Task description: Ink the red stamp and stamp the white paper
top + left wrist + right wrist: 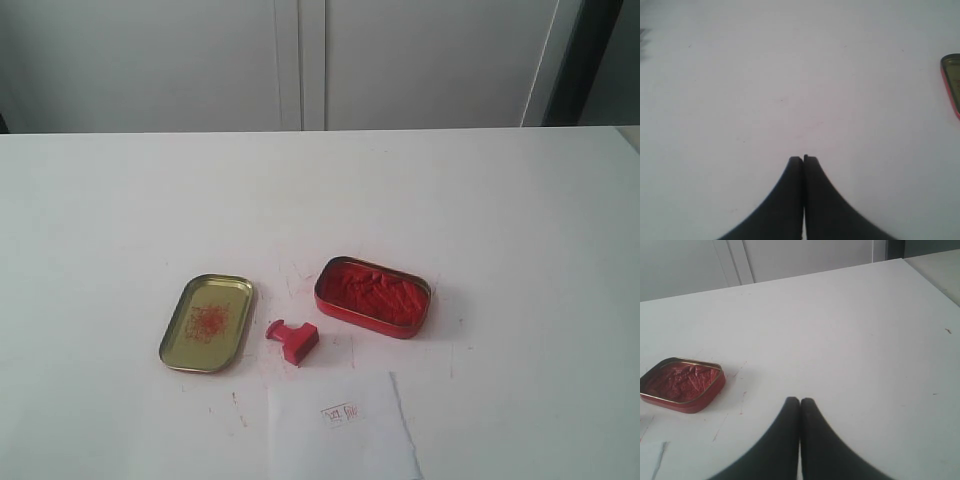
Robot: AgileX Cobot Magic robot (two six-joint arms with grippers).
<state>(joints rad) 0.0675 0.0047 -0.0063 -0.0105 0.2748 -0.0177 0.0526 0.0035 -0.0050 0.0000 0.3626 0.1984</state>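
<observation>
The red stamp (pixel 292 339) lies tipped on its side on the white table, between the gold lid and the ink tin. Just in front of it lies the white paper (pixel 345 430) with a faint red mark. The open red tin of ink paste (pixel 373 296) sits behind and to the right; it shows too in the right wrist view as the tin (pixel 681 384). My left gripper (pixel 803 158) is shut and empty over bare table. Also shut and empty is my right gripper (pixel 800 400), off to the side of the tin. Neither arm shows in the exterior view.
An oval gold lid (pixel 208 322) with red smears lies left of the stamp; its edge (pixel 951 82) shows in the left wrist view. Small red ink flecks dot the table round the tin. White cabinet doors (pixel 300 60) stand behind the table's far edge.
</observation>
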